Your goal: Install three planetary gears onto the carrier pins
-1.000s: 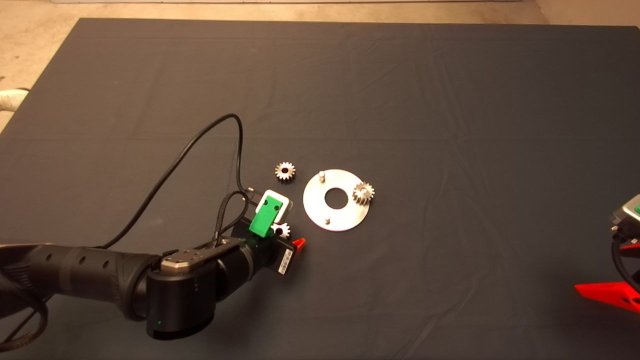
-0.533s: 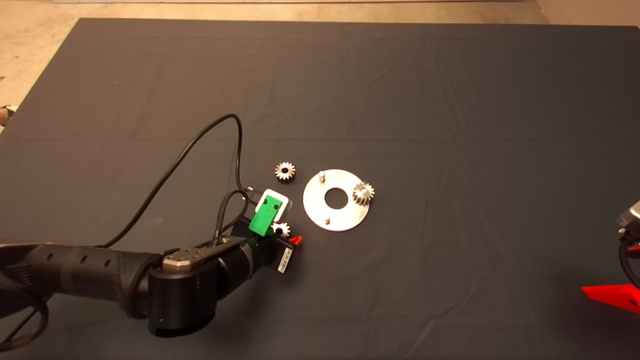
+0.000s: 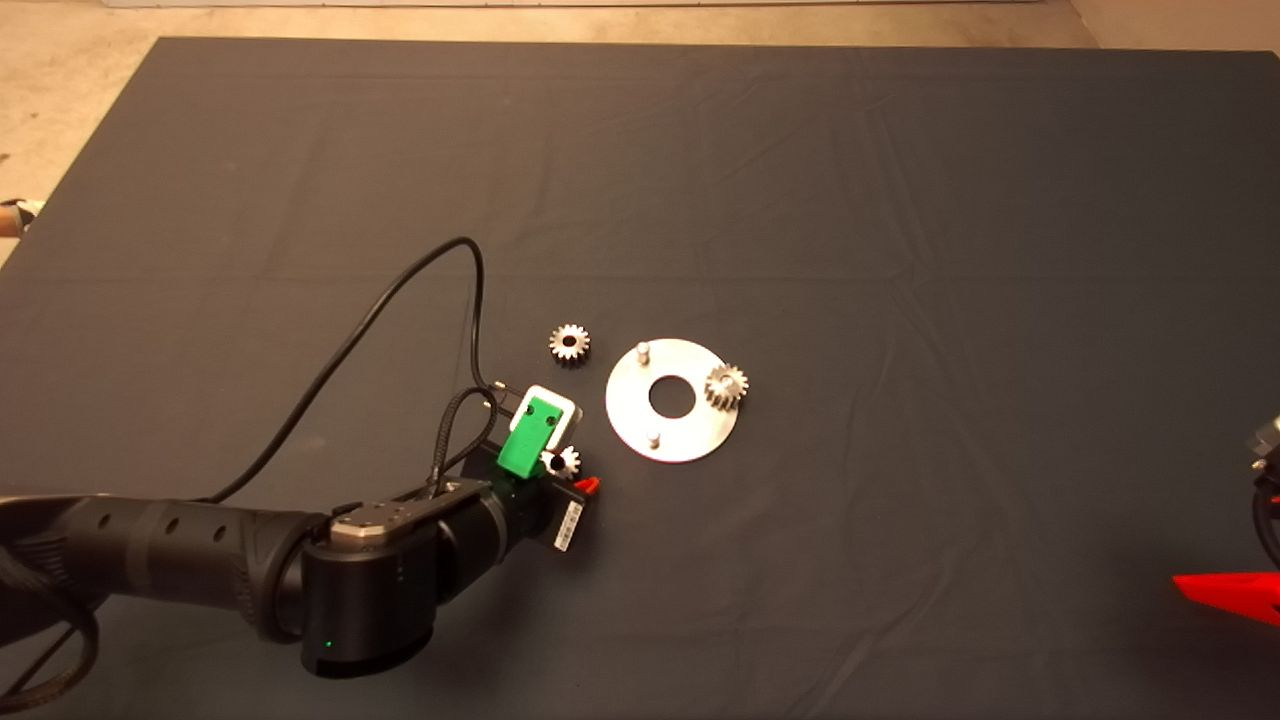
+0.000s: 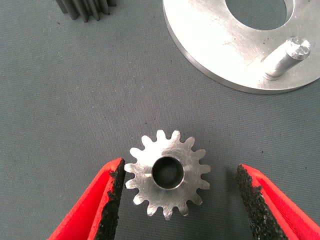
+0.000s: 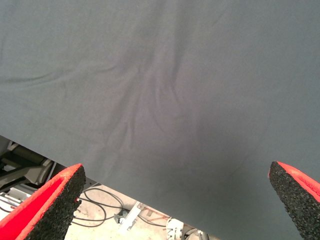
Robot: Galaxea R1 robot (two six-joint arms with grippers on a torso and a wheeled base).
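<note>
Planetary gears and carrier assembly on the dark grey cloth mat [image 3: 800, 200], listed by size. The flat shiny round metal disc with a large central hole [image 3: 690, 435] lies just beyond the left gripper [image 4: 177, 200], off to one side of its fingertips. Two of its short silver cylindrical carrier pins are bare, one [image 4: 287, 59] nearer the gripper and one [image 3: 644, 351] on the disc's far side; the third carries a seated small silvery-grey toothed gear [image 3: 727, 386]. A second loose gear [image 3: 570, 343] rests on the mat ahead of the gripper, apart from the disc. The third gear [image 4: 167, 174] lies flat on the mat between the red fingers, whose black pads [image 4: 112, 200] stand wide, one close to the teeth and the other clearly apart from them. The right gripper [image 5: 175, 210] waits with fingers spread wide over the mat's edge, well away from the parts.

Risks, as judged: because the gear sits off-centre between the pads, closing may push it sideways across the cloth or tip it, giving a skewed grip. A tilted gear would then jam its bore on the pin instead of sliding down. Pads landing on tooth tips rather than flanks could let the gear slip out during lifting.
</note>
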